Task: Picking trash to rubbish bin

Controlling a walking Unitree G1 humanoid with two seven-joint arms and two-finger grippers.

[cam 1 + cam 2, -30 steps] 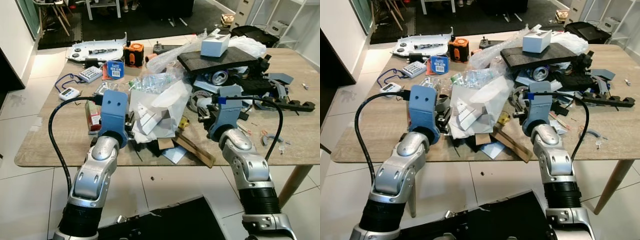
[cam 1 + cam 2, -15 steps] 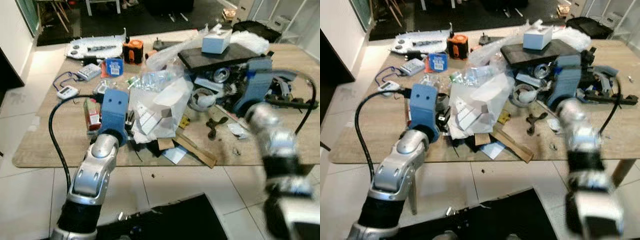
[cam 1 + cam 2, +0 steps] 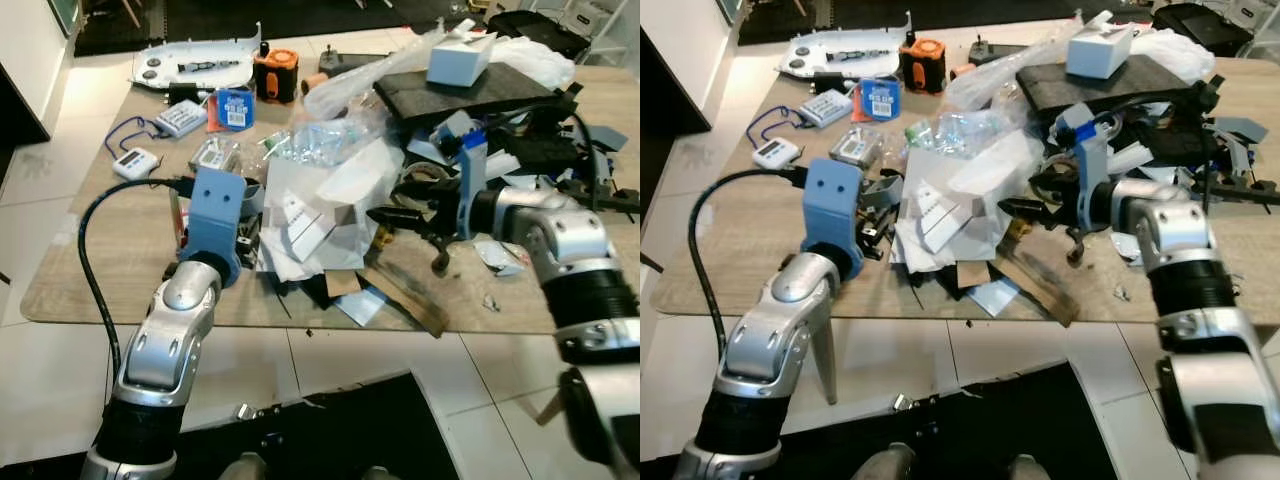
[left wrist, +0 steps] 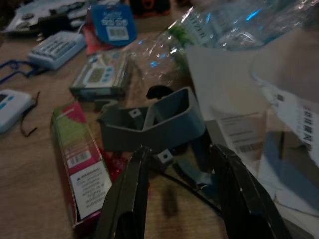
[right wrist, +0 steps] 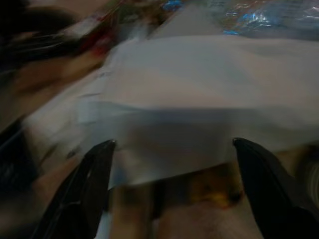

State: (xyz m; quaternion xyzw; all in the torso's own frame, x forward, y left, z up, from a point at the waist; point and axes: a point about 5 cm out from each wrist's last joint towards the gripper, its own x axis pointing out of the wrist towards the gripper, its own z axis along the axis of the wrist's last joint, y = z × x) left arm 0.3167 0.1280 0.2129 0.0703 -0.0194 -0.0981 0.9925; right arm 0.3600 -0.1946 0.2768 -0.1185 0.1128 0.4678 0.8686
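Since one second ago, the right arm has swung from a forward-pointing pose at the centre right of the frame to a sideways reach across the worktop [image 3: 90,270]; the right gripper [image 3: 400,218] now points toward the frame's left, at the white crumpled paper bag [image 3: 320,215] in the centre. The left arm has stayed close to its earlier place at the centre left.

This sideways approach probably serves to address the bag's free right-hand edge, which overhangs the clutter. In the right wrist view the jaws stand wide apart with the pale bag surface [image 5: 189,94] spanning the gap ahead; nothing is held. The view is blurred, so contact cannot be confirmed.

The left gripper [image 4: 182,184] hovers low over the worktop beside the bag's left edge, jaws moderately open and empty, directed at a grey folded bracket [image 4: 154,124]; a red-and-green carton [image 4: 79,169] lies just beside one finger.

The trash item, the paper bag, lies in the frame centre on a heap of cardboard scraps. It is white, creased, with printed labels, partly under a clear plastic wrapper [image 3: 330,135]. It appears light and easily deformed.
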